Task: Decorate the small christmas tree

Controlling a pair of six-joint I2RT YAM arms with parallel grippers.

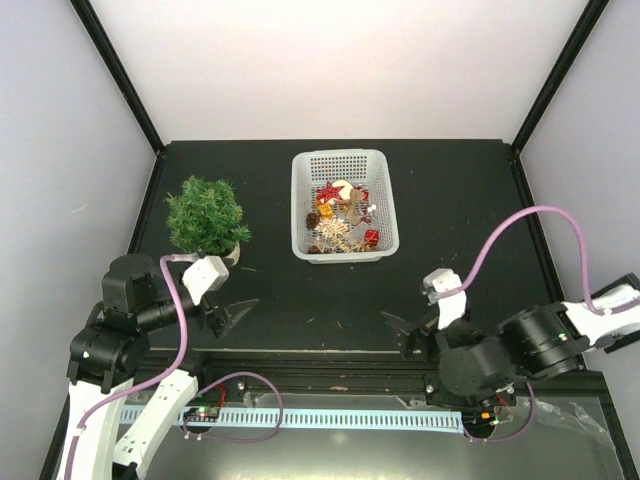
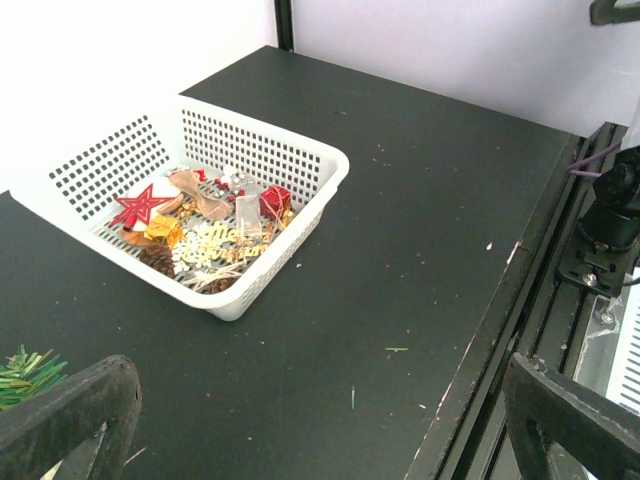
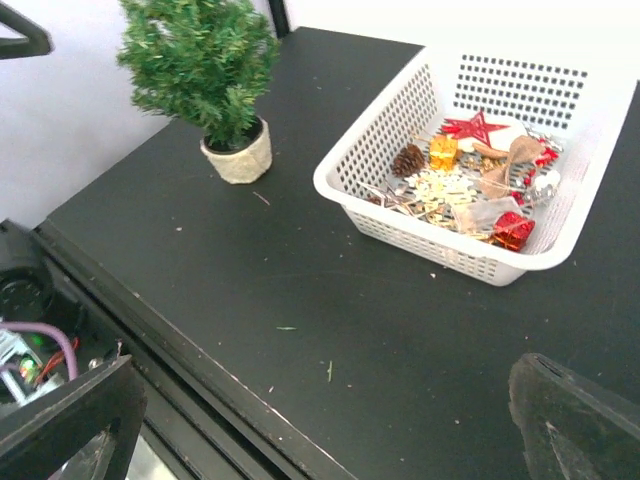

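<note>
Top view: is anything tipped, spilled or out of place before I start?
Nothing serious. The small christmas tree stands upright on its base, with no ornaments visible on it. The ornaments all lie inside the white basket, none spilled. Only a few tiny loose flecks dot the black table.

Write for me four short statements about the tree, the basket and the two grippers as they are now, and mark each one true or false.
1. The small christmas tree stands upright outside the white basket. True.
2. A red star hangs on the tree. False: it lies in the basket with the other ornaments.
3. The left gripper and the right gripper are both open and empty. True.
4. The tree stands nearer the right gripper. False: it stands nearer the left gripper.
</note>
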